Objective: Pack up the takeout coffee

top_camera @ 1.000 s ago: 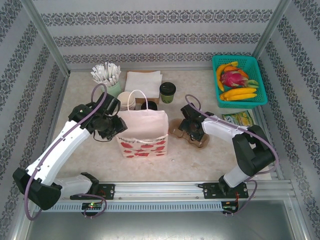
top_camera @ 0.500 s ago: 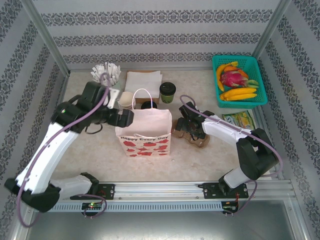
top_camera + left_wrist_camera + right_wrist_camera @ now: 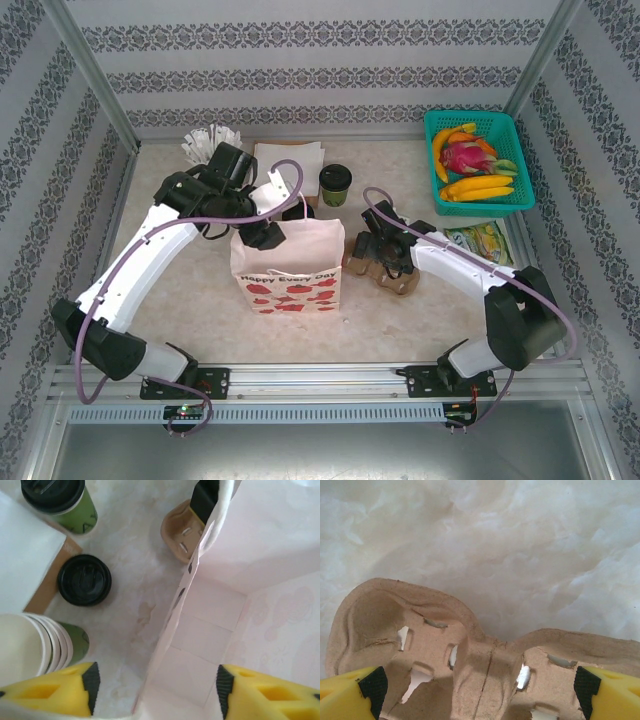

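Top external view, left to right: your left gripper (image 3: 265, 235) holds its jaws apart across the paper bag's (image 3: 290, 275) rim. Behind the bag stands the takeout coffee (image 3: 335, 184), a small green cup with a round black lid. Your right gripper (image 3: 383, 254) has its jaws wide apart over the brown cup tray (image 3: 402, 284).

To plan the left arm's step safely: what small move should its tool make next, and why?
Probably close the left tool on the paper bag: its rim runs between the open fingers, one inside, one outside. That grip would likely hold the mouth open for the takeout coffee standing beyond it.
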Controlling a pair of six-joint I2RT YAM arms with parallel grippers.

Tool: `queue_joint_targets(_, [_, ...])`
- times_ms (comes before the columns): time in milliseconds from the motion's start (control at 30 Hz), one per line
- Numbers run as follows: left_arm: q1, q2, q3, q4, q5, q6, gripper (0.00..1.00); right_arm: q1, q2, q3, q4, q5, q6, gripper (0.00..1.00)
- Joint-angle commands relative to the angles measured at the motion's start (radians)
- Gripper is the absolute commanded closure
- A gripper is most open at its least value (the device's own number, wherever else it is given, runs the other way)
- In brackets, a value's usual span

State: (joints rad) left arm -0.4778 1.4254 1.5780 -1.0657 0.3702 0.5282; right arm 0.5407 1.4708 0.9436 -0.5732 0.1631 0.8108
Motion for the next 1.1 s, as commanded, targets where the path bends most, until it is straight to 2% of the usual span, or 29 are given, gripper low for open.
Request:
queue_joint_targets(0, [-0.005,-0.029,-0.042,0.051,0.030,0.044,0.40,0.018,0.010,0.013,-0.026,-0.004,-0.036,0.02])
queue_joint_targets(133, [-0.005,-0.024,-0.067,0.047,-0.018,0.035,0.40,0.021,0.030,0.033,-0.046,0.000,-0.050,0.02])
queue_joint_targets(300, [-0.004,-0.026,-0.051,0.051,-0.068,-0.007,0.78,0.025,0.043,0.039,-0.037,-0.028,-0.058,0.02])
queue_joint_targets(433, [-0.002,-0.064,-0.083,0.065,-0.081,-0.104,0.93,0.040,0.059,0.061,-0.058,-0.028,-0.090,0.02])
queue_joint_targets(567, [-0.004,-0.097,-0.111,0.016,-0.076,-0.258,0.97,0.044,0.079,0.081,-0.104,-0.017,-0.101,0.02])
queue_joint_targets(733, [-0.005,-0.148,-0.157,-0.040,-0.139,-0.460,0.97,0.042,0.098,0.094,-0.130,-0.012,-0.109,0.02])
queue_joint_targets(900, [-0.006,-0.190,-0.165,-0.122,-0.194,-0.556,0.97,0.042,0.140,0.118,-0.178,-0.010,-0.067,0.02])
queue_joint_targets(1067, [-0.006,-0.241,-0.216,-0.074,-0.189,-0.599,0.96,0.038,0.163,0.116,-0.174,-0.029,0.017,0.06])
